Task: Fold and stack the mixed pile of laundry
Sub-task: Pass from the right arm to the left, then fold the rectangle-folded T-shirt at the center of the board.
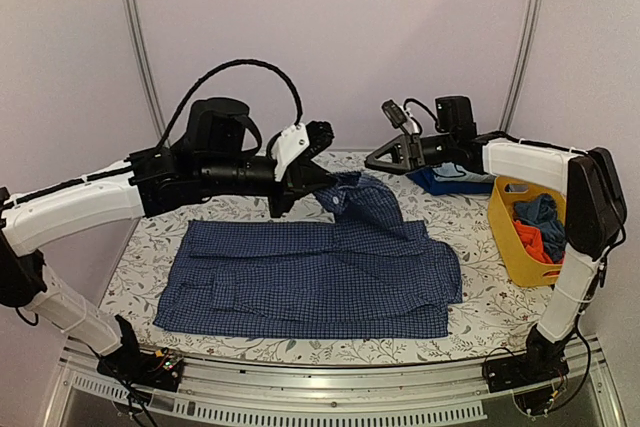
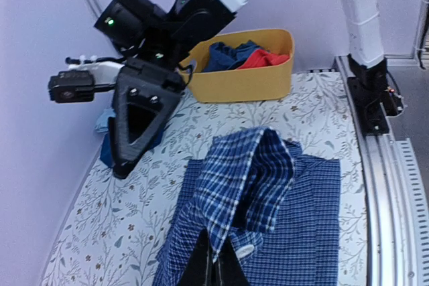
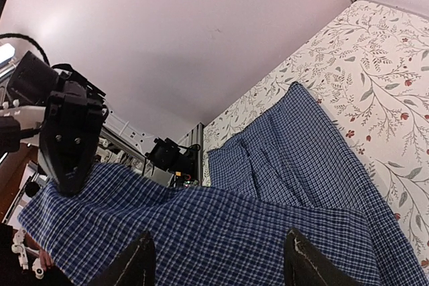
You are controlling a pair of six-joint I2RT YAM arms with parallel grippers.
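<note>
Pinching soft checked shirt [image 1: 320, 282]; left fingers [image 2: 199, 267]

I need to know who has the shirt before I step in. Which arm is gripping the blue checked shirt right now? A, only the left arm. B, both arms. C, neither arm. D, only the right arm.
A: the left gripper has its jaws shut on a raised fold of the blue checked shirt, while the right gripper has its jaws apart and holds nothing.
</note>
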